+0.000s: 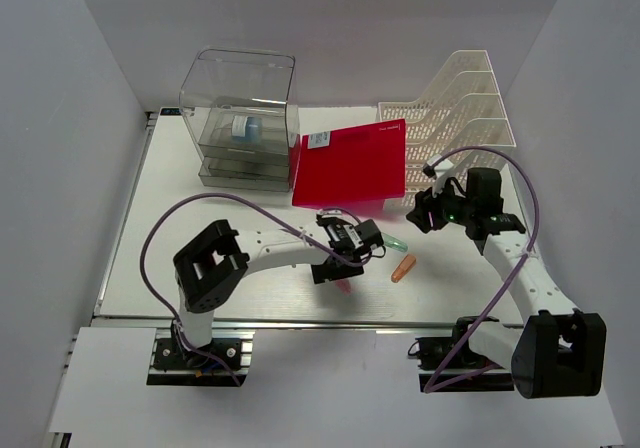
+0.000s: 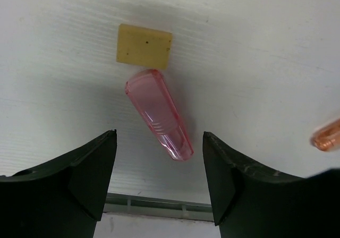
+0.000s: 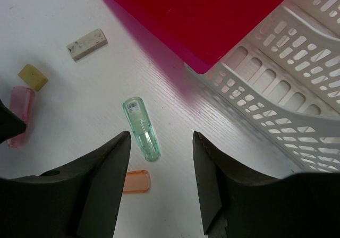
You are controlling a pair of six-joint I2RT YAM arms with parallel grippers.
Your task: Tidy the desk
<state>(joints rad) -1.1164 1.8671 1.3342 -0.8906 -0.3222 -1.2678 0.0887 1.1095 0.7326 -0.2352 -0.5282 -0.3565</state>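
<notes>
The white desk (image 1: 180, 218) carries small loose items. My left gripper (image 1: 333, 271) is open and hangs over a pink translucent tube (image 2: 159, 116) that lies between its jaws in the left wrist view (image 2: 159, 138). A yellow eraser (image 2: 144, 48) touches the tube's far end. My right gripper (image 1: 424, 211) is open and empty above the desk (image 3: 161, 137). A green translucent tube (image 3: 142, 129) and an orange tube (image 3: 137, 181) lie just left of its jaws. A white eraser (image 3: 86, 43) lies farther off.
A red folder (image 1: 350, 163) leans against the clear drawer box (image 1: 240, 118) and the white mesh file rack (image 1: 460, 118). The rack's front (image 3: 287, 89) is close to my right gripper. The silver rail (image 1: 300, 320) runs along the near edge.
</notes>
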